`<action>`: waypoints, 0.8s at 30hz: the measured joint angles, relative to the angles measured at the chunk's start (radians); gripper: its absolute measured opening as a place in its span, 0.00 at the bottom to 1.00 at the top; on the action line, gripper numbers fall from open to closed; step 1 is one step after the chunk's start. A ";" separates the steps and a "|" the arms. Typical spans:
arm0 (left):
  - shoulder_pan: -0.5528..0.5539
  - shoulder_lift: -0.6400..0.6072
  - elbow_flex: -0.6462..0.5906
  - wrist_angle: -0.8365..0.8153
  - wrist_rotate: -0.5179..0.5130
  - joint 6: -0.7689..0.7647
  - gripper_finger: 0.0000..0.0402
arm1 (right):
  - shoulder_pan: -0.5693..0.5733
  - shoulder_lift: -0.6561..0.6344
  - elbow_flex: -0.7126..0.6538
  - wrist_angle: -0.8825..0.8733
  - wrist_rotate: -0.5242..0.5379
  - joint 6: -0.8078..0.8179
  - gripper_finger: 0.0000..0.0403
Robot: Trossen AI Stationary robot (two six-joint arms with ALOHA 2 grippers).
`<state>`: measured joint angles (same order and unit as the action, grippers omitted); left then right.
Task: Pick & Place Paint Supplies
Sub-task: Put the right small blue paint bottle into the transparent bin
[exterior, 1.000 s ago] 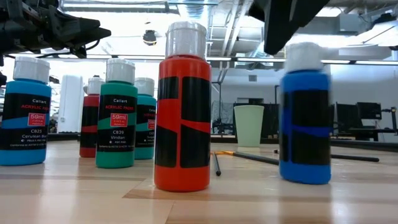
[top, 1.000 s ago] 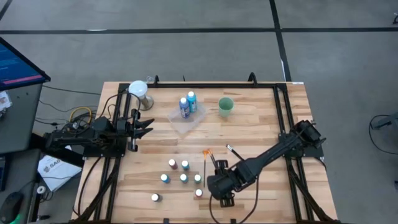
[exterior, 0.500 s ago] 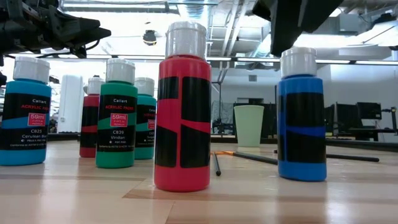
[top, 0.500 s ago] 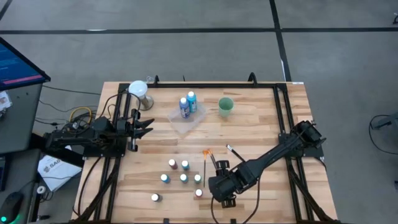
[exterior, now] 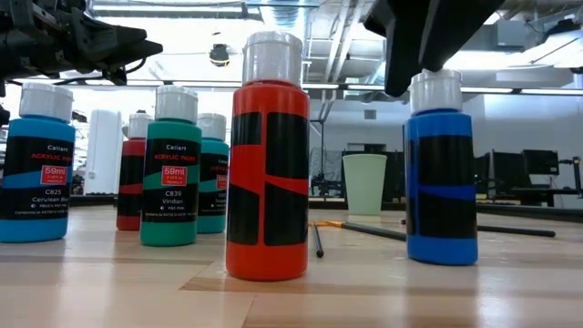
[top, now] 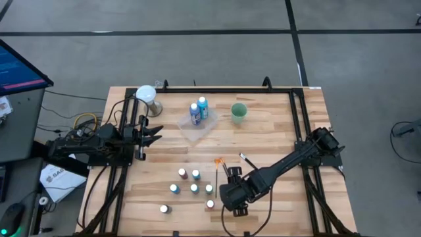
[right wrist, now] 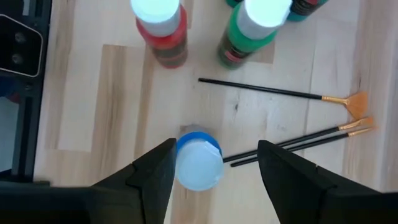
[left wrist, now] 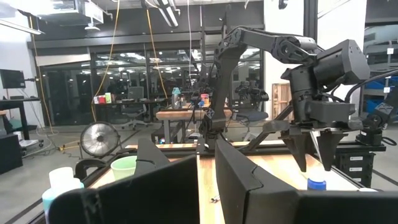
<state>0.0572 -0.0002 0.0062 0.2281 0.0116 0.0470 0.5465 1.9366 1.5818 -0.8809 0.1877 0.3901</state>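
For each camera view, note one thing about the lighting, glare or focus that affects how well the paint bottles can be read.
High view: even light, bottles tiny. Low view: bright backlit room, but the red bottle and blue bottle stay sharp. Right wrist view: white caps glare, especially the blue bottle's between the open right gripper fingers. Left wrist view: bright room; the near left gripper fingers blur.

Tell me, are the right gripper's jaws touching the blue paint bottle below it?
Apart. In the right wrist view the right gripper stands open around the blue bottle, with bare wood visible between its cap and the right-hand jaw.
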 joint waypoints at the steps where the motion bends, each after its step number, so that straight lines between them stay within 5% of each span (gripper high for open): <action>1: 0.000 0.000 0.000 0.000 0.000 0.000 0.00 | 0.000 0.000 0.000 0.001 0.001 0.000 0.55; 24: 0.000 0.000 0.000 0.000 0.000 0.000 0.00 | 0.009 0.000 0.000 0.013 -0.001 0.022 0.55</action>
<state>0.0574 -0.0002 0.0059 0.2279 0.0116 0.0469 0.5550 1.9366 1.5818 -0.8681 0.1869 0.4122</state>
